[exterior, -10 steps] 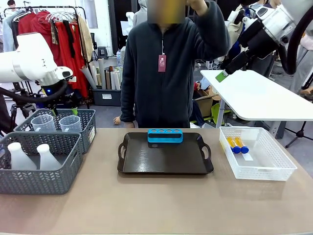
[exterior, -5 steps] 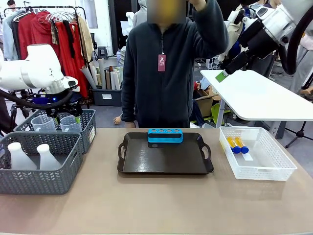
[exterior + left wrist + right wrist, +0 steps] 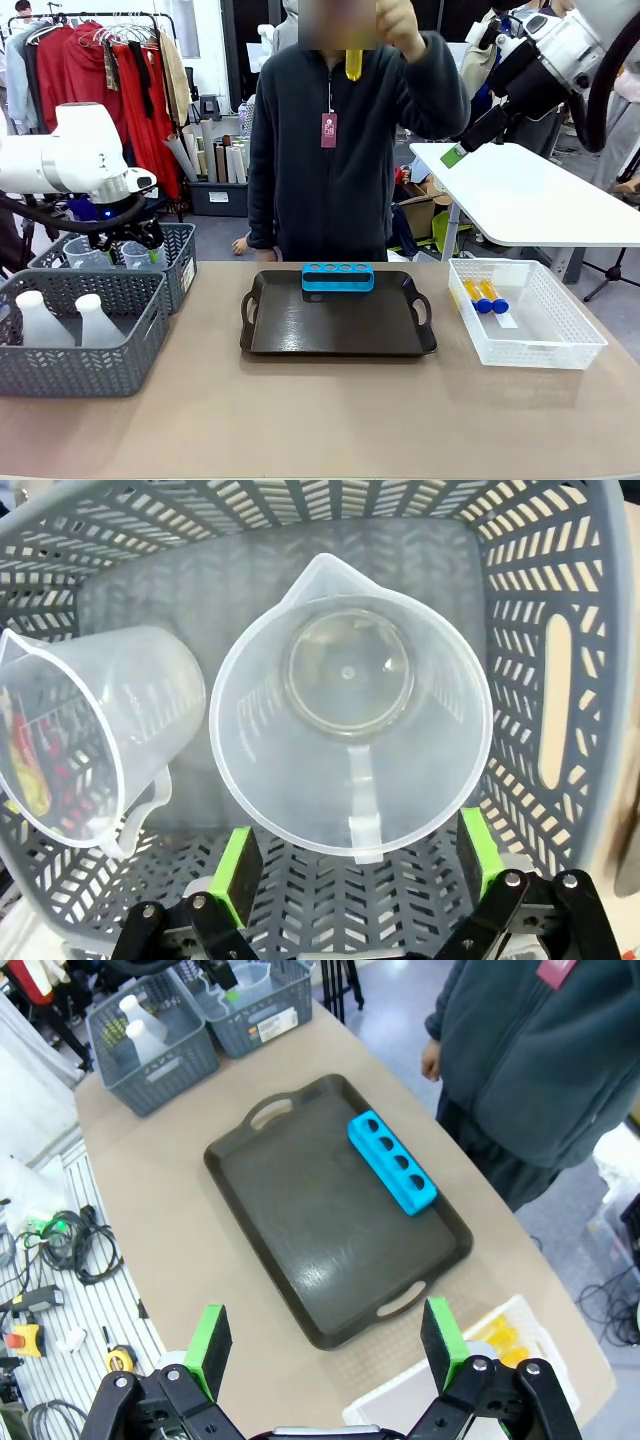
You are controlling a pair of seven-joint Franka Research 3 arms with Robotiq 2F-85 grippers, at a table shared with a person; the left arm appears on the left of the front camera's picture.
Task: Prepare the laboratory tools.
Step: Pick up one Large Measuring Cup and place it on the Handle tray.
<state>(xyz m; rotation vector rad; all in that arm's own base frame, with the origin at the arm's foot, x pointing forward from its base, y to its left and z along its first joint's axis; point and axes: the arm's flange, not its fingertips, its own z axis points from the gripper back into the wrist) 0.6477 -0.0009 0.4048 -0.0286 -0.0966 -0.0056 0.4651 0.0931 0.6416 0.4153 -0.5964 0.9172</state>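
my left arm bends down over the far left corner of the tabletop, with the left gripper [image 3: 357, 862] pointing straight into the grey basket [image 3: 540, 580] there. its fingers are spread wide either side of the clear beaker [image 3: 350, 720] (a second beaker [image 3: 90, 730] stands just beside it). i can't quite tell whether the pads touch it. the right arm is raised high beyond the right edge, and the right gripper [image 3: 325, 1345] is spread with nothing between, looking down on the tray [image 3: 330, 1230]. the person's hand [image 3: 400, 22] holds up a yellow tube [image 3: 353, 63].
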